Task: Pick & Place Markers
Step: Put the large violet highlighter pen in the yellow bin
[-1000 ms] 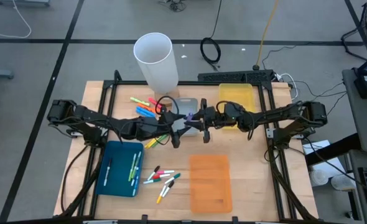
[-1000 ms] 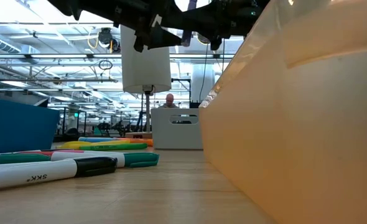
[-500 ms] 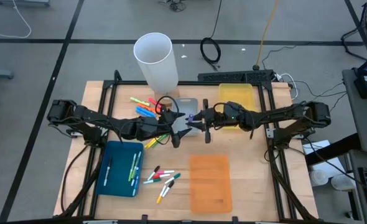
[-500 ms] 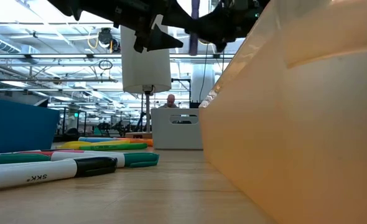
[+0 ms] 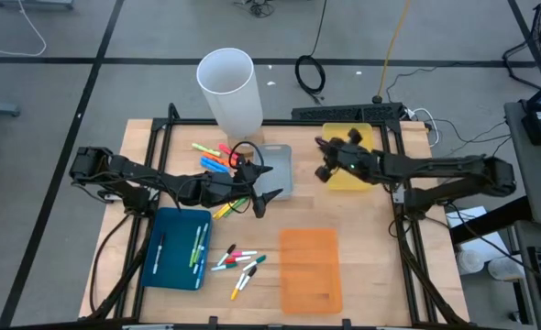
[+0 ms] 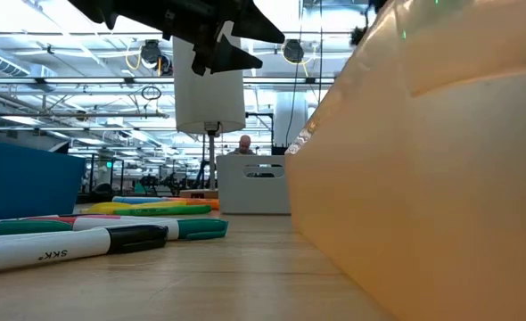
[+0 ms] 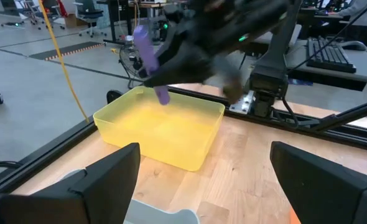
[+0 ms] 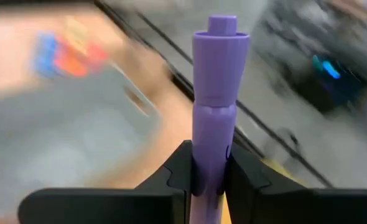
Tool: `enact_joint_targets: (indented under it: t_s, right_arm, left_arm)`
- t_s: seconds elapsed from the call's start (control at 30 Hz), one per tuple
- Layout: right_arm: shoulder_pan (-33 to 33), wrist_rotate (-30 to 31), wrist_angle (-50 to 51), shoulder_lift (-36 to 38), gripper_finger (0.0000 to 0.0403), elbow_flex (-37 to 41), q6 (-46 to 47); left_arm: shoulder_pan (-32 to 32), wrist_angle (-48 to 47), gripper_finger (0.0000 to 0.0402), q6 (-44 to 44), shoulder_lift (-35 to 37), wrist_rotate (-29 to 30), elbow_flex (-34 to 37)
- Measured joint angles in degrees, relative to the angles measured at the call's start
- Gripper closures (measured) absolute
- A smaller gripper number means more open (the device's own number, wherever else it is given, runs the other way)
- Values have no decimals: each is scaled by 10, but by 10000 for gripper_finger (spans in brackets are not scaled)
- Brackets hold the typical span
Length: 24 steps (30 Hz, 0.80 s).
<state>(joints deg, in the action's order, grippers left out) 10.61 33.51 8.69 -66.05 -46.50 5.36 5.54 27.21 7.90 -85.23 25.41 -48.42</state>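
My right gripper [image 5: 328, 160] is shut on a purple marker [image 8: 214, 93] and hovers over the left edge of the yellow tray [image 5: 355, 158]. The left wrist view shows that marker [image 7: 148, 56] nearly upright above the tray [image 7: 171, 134]. My left gripper [image 5: 265, 200] is open and hangs in the air at the table's middle, by the grey tray [image 5: 278, 165]. Neon markers [image 5: 214, 156] lie flat on the wood left of the grey tray. White-bodied markers [image 5: 238, 264] lie near the front. A few more markers [image 5: 197, 246] rest in the blue tray. My right gripper pinches the purple marker's body [image 8: 209, 158] between its two fingers [image 8: 178, 168], which lie across it. The capped end [image 8: 221, 43] sticks out well past the fingertips. The marker is lifted clear, nearly upright, with its lower end [image 7: 163, 96] above the yellow tray.
A tall white cylinder [image 5: 227, 87] stands at the far edge. The blue tray [image 5: 174, 266] sits front left and the orange tray [image 5: 310, 268] front centre; the orange tray's wall fills the low view's right half [image 6: 423, 178]. Black frame rails border the table.
My right gripper has drawn away from my left gripper at the table's middle and swung toward the right and far edge, turning as it went, with the purple marker held in it. It now stands over the yellow tray. My left arm has kept still.
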Motion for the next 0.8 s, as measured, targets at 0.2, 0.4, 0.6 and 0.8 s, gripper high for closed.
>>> enact_joint_targets:
  t_s: [0.2,0.4,0.6,0.8]
  right_arm:
    - [96,-17,53,-17,355,42,49]
    - [184,-131,7,-17,355,105,51]
    - [216,-142,-4,-17,355,144,52]
    - [221,-142,-6,-17,281,159,62]
  left_arm:
    - [0,0,41,0,0,0,0]
    - [0,6,41,7,0,0,0]
    - [0,17,41,-7,0,1,0]
    - [-3,14,41,-13,0,1,0]
